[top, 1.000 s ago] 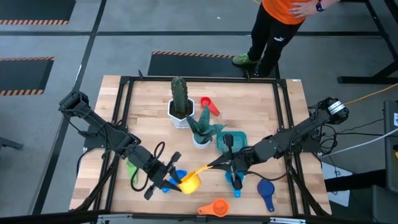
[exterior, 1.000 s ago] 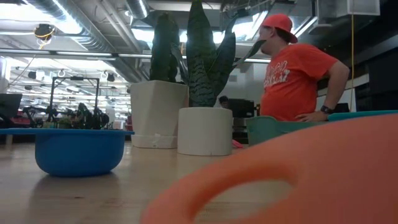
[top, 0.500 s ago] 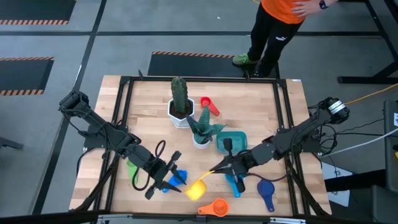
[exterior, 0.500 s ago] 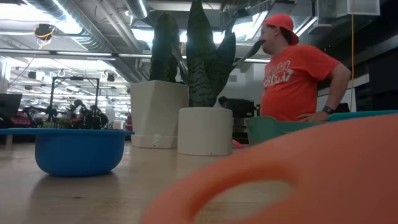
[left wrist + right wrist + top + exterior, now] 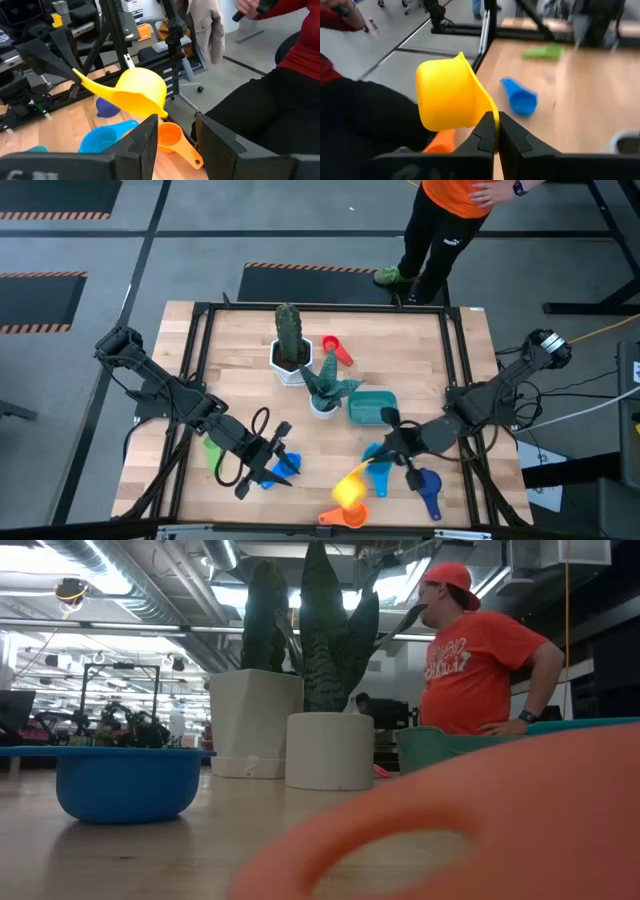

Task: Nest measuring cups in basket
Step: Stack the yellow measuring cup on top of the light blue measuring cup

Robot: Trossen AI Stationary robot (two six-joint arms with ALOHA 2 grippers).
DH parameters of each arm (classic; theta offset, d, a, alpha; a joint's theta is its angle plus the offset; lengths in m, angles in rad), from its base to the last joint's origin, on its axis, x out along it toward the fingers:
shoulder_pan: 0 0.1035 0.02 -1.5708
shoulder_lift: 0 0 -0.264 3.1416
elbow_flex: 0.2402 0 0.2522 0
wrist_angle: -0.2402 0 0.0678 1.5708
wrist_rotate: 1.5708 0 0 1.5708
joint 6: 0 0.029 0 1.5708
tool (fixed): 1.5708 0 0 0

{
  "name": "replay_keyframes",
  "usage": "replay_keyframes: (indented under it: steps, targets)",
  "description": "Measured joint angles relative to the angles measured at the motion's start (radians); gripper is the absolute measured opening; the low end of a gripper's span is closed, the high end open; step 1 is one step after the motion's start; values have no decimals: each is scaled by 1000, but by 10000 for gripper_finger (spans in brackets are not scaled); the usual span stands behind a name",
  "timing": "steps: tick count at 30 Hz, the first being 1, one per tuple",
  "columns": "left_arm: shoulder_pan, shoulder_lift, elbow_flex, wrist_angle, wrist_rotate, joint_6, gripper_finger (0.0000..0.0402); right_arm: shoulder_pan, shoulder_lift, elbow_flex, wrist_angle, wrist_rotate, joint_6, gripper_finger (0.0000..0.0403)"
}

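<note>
The yellow cup [image 5: 349, 488] could slip and fall, because the right gripper [image 5: 383, 461] pinches only the thin end of its handle and the bowl hangs far out, high over the table near the front edge, a little way in front of the teal basket [image 5: 372, 407]. The right arm reaches in high from the far side of the basket, its fingers squeezed tight on that handle. The left gripper [image 5: 272, 465] waits well off to the basket's other side, beside a blue cup [image 5: 287, 467], its fingers apart and holding nothing.
</note>
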Motion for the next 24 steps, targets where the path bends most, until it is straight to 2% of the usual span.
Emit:
replay_keyframes:
  steps: [5,14,16,19,24]
  targets:
    - [0,0,0,-1,-2,0,126,52,-49,0,-139,-1,180,10]
    - [0,0,0,-2,-53,0,128,83,-93,18,-350,0,358,8]
    - [0,0,0,-2,-53,0,128,91,-92,70,-457,5,384,8]
    - [0,0,0,-2,-53,0,128,101,-73,175,-619,66,408,8]
    - [0,0,0,-2,-54,0,128,114,-12,340,-741,142,336,8]
